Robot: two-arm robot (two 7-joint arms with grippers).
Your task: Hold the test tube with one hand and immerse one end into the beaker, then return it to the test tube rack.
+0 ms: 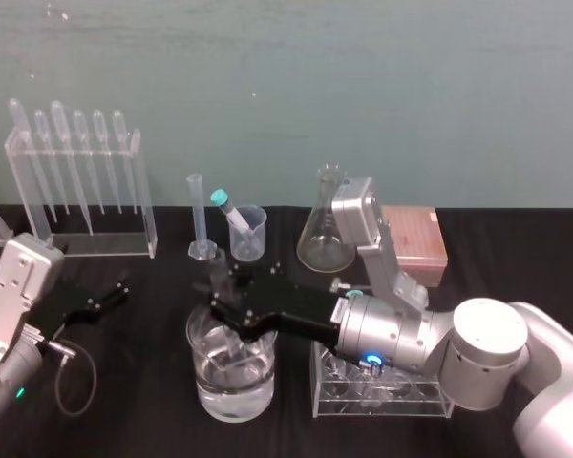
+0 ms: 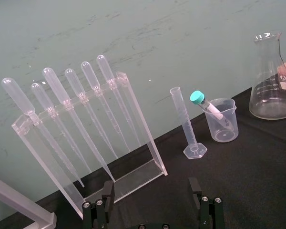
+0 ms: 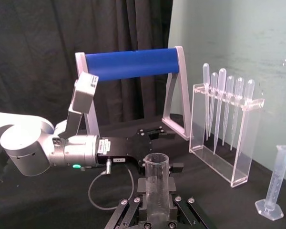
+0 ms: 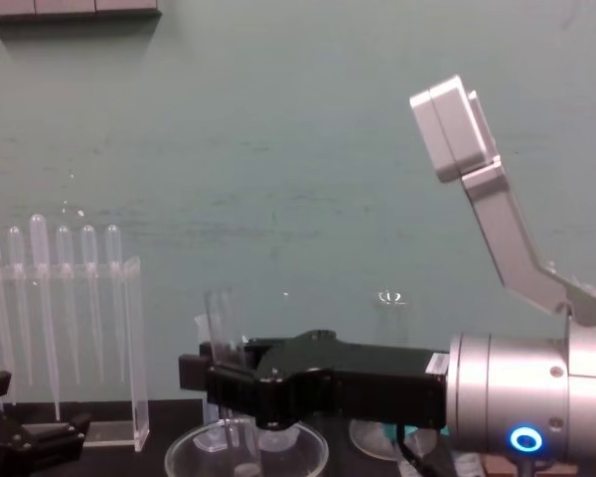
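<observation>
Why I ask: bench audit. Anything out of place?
A short teal-capped tube leans tilted inside the small clear plastic beaker, an odd place to park it. Nothing looks spilled or broken.

This is a laboratory: a black tabletop (image 1: 143, 382) stands against a plain teal wall (image 1: 363, 86). Along the tabletop's far edge are a clear rack of droppers (image 1: 76, 181), a graduated cylinder (image 1: 198, 218) and a conical flask (image 1: 325, 234). A test tube rack (image 1: 382, 393) sits by the near edge.

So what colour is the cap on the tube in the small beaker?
Teal cap; clearest in the left wrist view.
</observation>
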